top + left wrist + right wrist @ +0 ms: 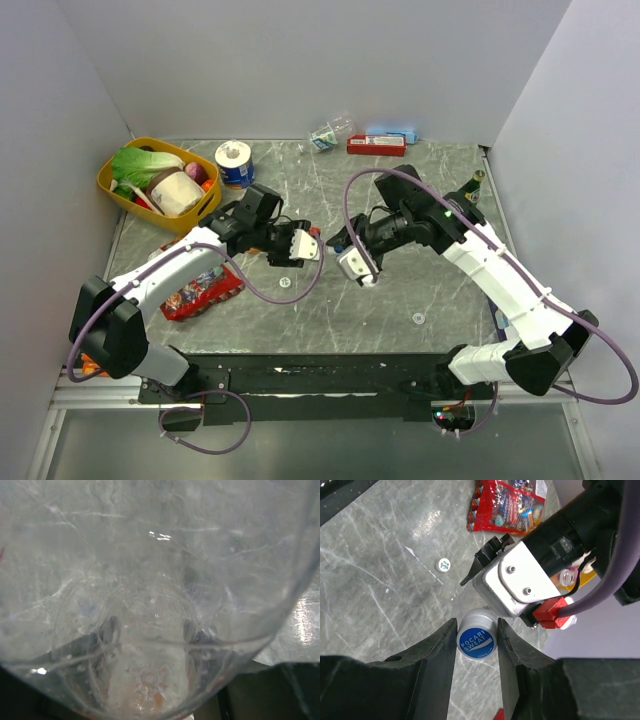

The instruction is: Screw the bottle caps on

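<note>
A clear plastic bottle [150, 570] with orange traces at its bottom fills the left wrist view. My left gripper [147, 630] is shut on it, and its dark fingers [107, 630] show through the plastic. In the right wrist view a blue bottle cap [476, 640] sits on the bottle's neck, with my right gripper [476, 641] shut on it, one finger touching each side. From above, the left gripper [303, 243] and the right gripper [340, 248] meet at mid-table. Two loose white caps [284, 283] [418, 319] lie on the table. A water bottle [330, 135] lies at the back.
A yellow basket [112, 178] of food stands at the back left beside a blue-white can [234, 163]. A red snack bag [200, 290] lies under the left arm. A red box [377, 145] and a blue box [392, 132] sit by the back wall. A dark green glass bottle [470, 195] stands at the right.
</note>
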Action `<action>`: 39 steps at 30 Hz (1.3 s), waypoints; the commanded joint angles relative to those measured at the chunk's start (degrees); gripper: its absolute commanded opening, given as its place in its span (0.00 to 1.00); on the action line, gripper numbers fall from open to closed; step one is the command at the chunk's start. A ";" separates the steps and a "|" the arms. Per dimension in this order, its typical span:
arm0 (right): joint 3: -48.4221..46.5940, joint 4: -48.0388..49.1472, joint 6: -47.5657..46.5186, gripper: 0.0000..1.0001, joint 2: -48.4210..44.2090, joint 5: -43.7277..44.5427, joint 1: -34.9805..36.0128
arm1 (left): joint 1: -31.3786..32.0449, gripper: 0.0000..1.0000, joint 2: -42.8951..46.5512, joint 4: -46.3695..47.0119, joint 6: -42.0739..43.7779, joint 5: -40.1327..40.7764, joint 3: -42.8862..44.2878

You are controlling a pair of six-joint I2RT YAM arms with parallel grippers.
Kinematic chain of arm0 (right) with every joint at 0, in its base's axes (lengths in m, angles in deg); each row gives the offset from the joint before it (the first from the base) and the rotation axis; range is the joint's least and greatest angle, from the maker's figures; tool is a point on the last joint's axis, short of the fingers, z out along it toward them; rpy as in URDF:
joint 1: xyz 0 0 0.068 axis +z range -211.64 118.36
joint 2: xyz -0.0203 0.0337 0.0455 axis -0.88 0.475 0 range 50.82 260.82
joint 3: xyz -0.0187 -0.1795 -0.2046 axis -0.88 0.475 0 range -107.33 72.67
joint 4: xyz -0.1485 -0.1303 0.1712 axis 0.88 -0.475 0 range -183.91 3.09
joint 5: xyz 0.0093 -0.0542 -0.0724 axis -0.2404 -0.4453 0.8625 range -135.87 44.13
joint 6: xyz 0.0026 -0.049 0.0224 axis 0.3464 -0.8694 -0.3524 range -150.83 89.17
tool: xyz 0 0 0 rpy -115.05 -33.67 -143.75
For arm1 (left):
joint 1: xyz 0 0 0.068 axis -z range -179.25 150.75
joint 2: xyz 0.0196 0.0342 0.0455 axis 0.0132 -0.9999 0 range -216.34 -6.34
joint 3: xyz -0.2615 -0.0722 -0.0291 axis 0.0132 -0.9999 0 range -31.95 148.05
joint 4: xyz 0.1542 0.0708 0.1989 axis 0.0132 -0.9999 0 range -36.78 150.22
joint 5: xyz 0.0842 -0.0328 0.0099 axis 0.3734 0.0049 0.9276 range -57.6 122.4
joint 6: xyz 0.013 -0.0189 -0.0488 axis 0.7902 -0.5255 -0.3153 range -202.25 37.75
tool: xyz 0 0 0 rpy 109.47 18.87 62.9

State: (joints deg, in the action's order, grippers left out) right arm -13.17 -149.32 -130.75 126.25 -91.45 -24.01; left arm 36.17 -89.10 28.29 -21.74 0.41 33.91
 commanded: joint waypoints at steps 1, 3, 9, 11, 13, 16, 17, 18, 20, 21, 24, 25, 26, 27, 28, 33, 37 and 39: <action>-0.64 7.30 13.73 0.14 -0.03 1.55 -0.71 | 0.27 0.01 3.04 6.24 -1.26 -2.56 -1.08; -3.44 9.23 20.43 0.04 1.72 0.85 -1.32 | 0.35 0.01 3.83 13.27 -6.62 -1.16 -2.66; -7.76 14.66 44.96 0.00 4.02 -1.53 -3.61 | 0.96 0.01 8.58 38.90 -24.19 8.68 -11.80; -6.18 17.40 52.87 0.00 3.58 -0.83 -3.70 | 1.84 0.01 10.07 43.94 -29.80 14.55 -14.70; -5.30 21.44 60.93 0.00 3.13 1.28 -3.79 | 2.89 0.01 11.04 50.18 -32.11 19.22 -17.25; -6.43 23.99 71.74 0.00 3.92 4.52 -3.96 | 6.32 0.01 10.78 56.68 -35.10 29.94 -19.28; -6.70 24.35 74.23 0.00 4.19 5.67 -3.96 | 7.98 0.01 10.34 57.75 -36.94 31.79 -19.28; -7.05 24.53 76.60 0.00 4.71 6.64 -4.05 | 8.78 0.01 9.03 58.72 -38.17 38.95 -18.94; -8.11 24.88 82.67 0.00 5.15 9.54 -3.96 | 10.46 0.01 7.36 60.48 -42.03 45.14 -17.71; -8.37 25.14 86.52 0.00 5.68 10.42 -3.96 | 10.55 0.01 5.52 60.75 -43.71 50.39 -16.14; -11.00 23.75 93.38 0.00 7.78 14.46 -3.97 | 10.72 0.01 1.92 57.33 -48.29 55.26 -11.75; -12.75 23.04 95.24 0.00 8.49 15.43 -4.23 | 10.72 0.01 1.29 56.45 -48.99 56.06 -10.94; -13.47 22.17 97.09 0.00 9.02 17.35 -4.49 | 10.81 0.01 0.85 55.49 -49.95 56.77 -10.50; -13.91 22.07 101.54 0.00 9.63 18.15 -4.67 | 10.81 0.01 0.24 55.13 -49.96 57.12 -10.15; -13.91 22.24 103.42 0.00 9.73 19.29 -5.02 | 10.81 0.01 0.15 54.86 -49.96 58.17 -10.06; -13.65 23.92 108.09 0.00 10.34 23.60 -4.76 | 10.81 0.01 -2.13 51.71 -53.21 63.35 -8.13; -14.35 23.04 111.51 0.00 12.27 28.25 -4.76 | 10.90 0.01 -6.61 45.65 -61.63 72.84 -2.86; -14.70 22.77 112.22 0.00 13.15 29.06 -4.76 | 10.81 0.01 -9.77 42.83 -67.79 77.69 0.73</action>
State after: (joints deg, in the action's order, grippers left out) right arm -26.20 -119.82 -24.46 138.30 -63.48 -30.07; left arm 48.65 -94.47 74.15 -74.13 61.96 25.98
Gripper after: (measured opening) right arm 0.413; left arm 0.573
